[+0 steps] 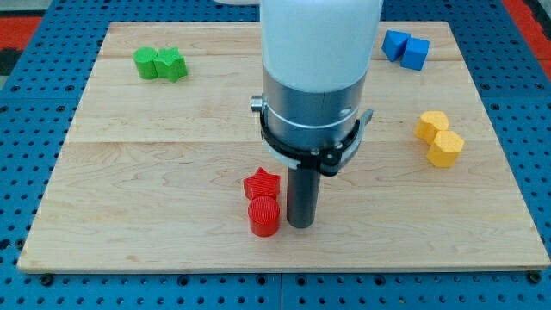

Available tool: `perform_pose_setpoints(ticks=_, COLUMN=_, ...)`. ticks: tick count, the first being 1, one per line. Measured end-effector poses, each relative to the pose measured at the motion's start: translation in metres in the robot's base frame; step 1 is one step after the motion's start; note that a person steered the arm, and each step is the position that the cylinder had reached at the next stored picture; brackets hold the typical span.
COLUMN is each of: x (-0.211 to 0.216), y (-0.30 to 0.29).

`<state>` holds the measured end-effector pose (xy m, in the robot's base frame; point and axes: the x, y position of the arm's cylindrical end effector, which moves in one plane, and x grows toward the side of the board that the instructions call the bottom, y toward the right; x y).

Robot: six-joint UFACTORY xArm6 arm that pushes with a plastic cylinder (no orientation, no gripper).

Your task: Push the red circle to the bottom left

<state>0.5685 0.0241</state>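
The red circle (264, 216) stands on the wooden board (155, 172) near its bottom edge, a little left of centre. A red star (262, 185) touches it just above. My tip (300, 225) is down on the board just to the right of the red circle, very close to it or touching it. The rod rises into the large white and grey arm body, which hides the board's top middle.
Two green blocks (160, 64) sit together at the top left. Two blue blocks (405, 47) sit at the top right. Two yellow blocks (440, 138) sit at the right. A blue pegboard (26, 129) surrounds the board.
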Motion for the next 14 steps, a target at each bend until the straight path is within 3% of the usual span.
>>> perform_pose_setpoints(ticks=3, x=-0.013, y=-0.001)
perform_pose_setpoints(ticks=7, x=-0.017, y=-0.045)
perform_pose_setpoints(ticks=8, x=0.007, y=-0.019)
perform_pose_setpoints(ticks=11, x=0.01, y=-0.021)
perform_pose_setpoints(ticks=14, x=0.001, y=-0.066)
